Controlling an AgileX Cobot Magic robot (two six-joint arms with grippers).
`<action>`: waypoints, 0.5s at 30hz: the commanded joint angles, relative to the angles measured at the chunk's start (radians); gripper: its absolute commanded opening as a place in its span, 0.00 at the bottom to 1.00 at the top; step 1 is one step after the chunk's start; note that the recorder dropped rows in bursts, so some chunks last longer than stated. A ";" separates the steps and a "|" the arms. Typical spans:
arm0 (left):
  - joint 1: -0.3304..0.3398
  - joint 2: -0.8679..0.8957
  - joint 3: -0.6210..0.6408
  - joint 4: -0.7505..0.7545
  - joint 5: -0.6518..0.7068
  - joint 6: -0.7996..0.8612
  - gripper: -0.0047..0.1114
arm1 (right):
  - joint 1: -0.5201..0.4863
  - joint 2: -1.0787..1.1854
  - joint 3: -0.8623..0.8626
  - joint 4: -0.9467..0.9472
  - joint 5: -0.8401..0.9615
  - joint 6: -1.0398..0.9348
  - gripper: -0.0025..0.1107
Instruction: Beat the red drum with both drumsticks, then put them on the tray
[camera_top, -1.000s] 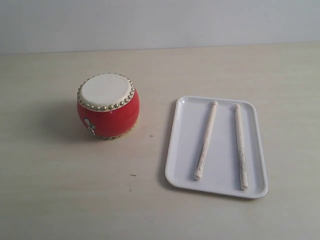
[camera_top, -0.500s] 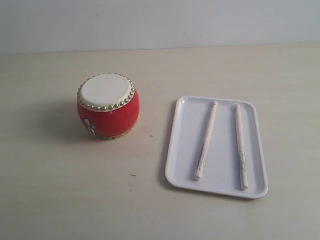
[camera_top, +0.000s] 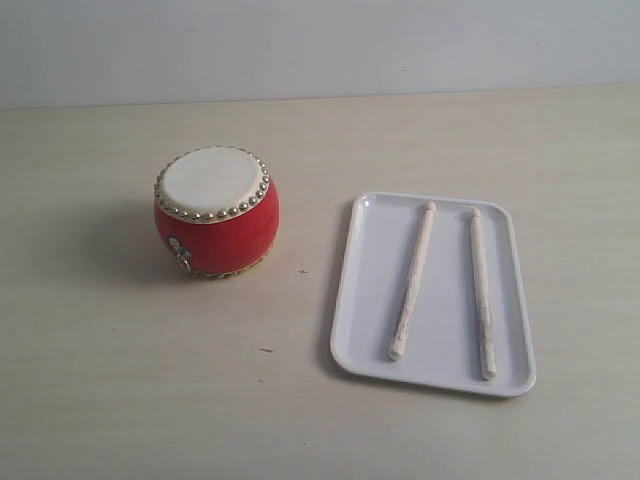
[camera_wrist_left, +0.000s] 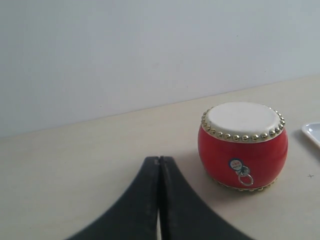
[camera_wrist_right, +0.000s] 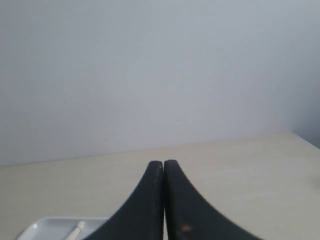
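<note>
Exterior view, left half of the frame: the red drum (camera_top: 216, 212) stands upright on the pale table (camera_top: 100, 380). Its cream skin faces up, with gold studs round the top and bottom rims. A small metal ring (camera_top: 181, 256) hangs on its lower left side. Nothing touches the drum.

Right of center, the white tray (camera_top: 365, 300) lies flat on the table, well apart from the drum. Its long side runs top to bottom of the frame. Both sticks lie inside the tray. The left-hand drumstick (camera_top: 413, 281) slants, with its upper end toward the tray's middle and its lower end toward the tray's lower left. The right-hand drumstick (camera_top: 482, 293) runs nearly straight up-down, near the right rim. The two are apart and uncrossed, closer together at their upper ends. A grey wall (camera_top: 320, 45) spans the top of the frame.

Left wrist view: the left gripper (camera_wrist_left: 159, 161) has its black fingers pressed together tip to tip, clenched and empty. It sits over bare table, well short of the drum. The drum's side shows a round sticker (camera_wrist_left: 235, 163) just above the ring. A tray corner shows at the picture edge.

Right wrist view: the right gripper (camera_wrist_right: 163, 164) is also clenched tight and grasps nothing. Beside the fingers a tray corner shows with one stick end on it. I cannot tell which stick.
</note>
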 joint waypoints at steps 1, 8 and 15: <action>0.002 -0.006 0.000 -0.002 -0.010 -0.005 0.04 | -0.007 -0.046 0.018 -0.002 0.068 0.051 0.02; 0.002 -0.006 0.000 -0.002 -0.010 -0.005 0.04 | -0.004 -0.046 0.018 0.006 0.087 0.058 0.02; 0.002 -0.006 0.000 -0.002 -0.010 -0.005 0.04 | -0.004 -0.046 0.018 0.033 0.087 0.068 0.02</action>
